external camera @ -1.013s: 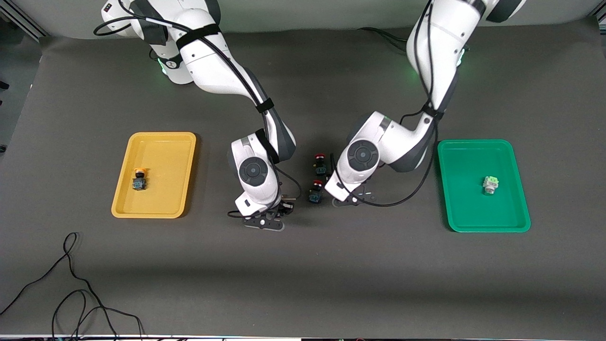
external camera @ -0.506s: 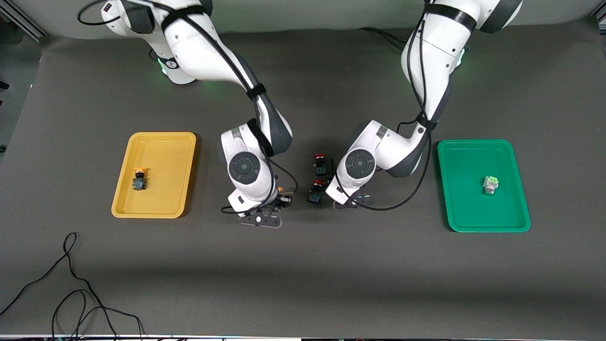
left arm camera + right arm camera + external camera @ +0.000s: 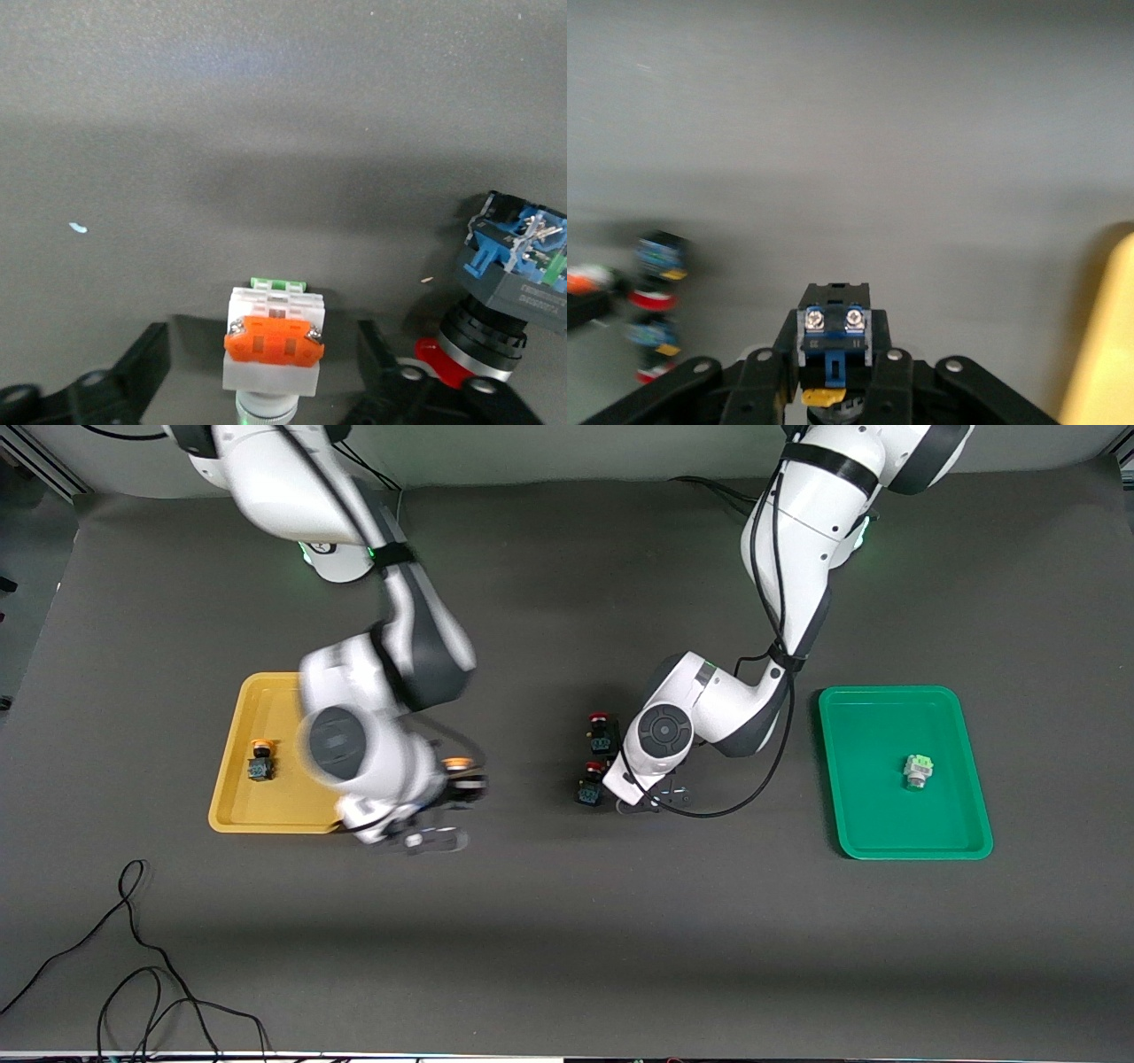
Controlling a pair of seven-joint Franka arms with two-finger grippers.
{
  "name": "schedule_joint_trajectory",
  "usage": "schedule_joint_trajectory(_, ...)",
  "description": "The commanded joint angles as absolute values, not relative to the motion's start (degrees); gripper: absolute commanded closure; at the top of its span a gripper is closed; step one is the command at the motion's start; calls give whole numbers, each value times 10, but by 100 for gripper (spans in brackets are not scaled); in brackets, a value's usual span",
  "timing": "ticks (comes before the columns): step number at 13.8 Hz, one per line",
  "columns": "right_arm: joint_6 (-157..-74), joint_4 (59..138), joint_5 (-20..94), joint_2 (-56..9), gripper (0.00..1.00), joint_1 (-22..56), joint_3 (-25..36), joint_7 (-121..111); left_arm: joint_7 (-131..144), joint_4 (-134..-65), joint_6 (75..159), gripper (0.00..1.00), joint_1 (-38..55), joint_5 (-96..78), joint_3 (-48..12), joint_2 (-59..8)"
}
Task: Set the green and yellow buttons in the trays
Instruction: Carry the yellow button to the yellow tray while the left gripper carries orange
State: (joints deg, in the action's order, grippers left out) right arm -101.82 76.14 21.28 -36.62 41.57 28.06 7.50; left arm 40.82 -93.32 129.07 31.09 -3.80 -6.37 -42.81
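Observation:
My right gripper (image 3: 461, 781) is shut on a yellow-capped button (image 3: 457, 763) and holds it over the table beside the yellow tray (image 3: 306, 691). In the right wrist view its fingers (image 3: 780, 354) clamp the black-blue body (image 3: 833, 329). Another yellow button (image 3: 260, 763) lies in that tray. A pale-green button (image 3: 918, 771) lies in the green tray (image 3: 886, 841). My left gripper (image 3: 651, 797) is low at the table's middle, open, its fingers (image 3: 146, 363) apart on either side of a white-bodied button with an orange block (image 3: 271, 341).
Two red-capped black-blue buttons (image 3: 601, 731) (image 3: 589, 781) stand next to my left gripper; one shows in the left wrist view (image 3: 500, 305). Loose black cables (image 3: 133, 957) lie near the front edge at the right arm's end.
My right arm has swung from the table's middle toward the yellow tray, carrying the yellow button. My left gripper has shifted slightly toward the red buttons.

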Motion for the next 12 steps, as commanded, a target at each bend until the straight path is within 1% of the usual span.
schedule_joint_trajectory(1,-1005,842,191,-303,73,420,335,-42,435,-940,1289,100,319,-35,-56,-418)
schedule_joint_trajectory(4,-1016,937,190,-258,73,423,412,-164,429,-940,1282,100,316,-35,-56,-412)
schedule_joint_trajectory(5,-1029,971,190,-247,73,424,437,-203,427,-939,1279,100,316,-35,-53,-406)
schedule_joint_trajectory(6,-1059,1012,190,-237,73,425,457,-243,418,-936,1252,100,309,-35,-51,-389)
schedule_joint_trajectory(7,-1090,1052,190,-227,73,425,470,-265,406,-932,1204,100,298,-35,-52,-365)
schedule_joint_trajectory(9,-1163,1122,193,-223,73,425,472,-271,374,-932,1107,100,280,-35,-52,-308)
schedule_joint_trajectory(11,-1243,1184,208,-235,73,426,467,-268,336,-931,1015,100,256,-36,-52,-252)
schedule_joint_trajectory(12,-1265,1207,229,-245,73,427,465,-268,300,-928,976,100,232,-36,-53,-228)
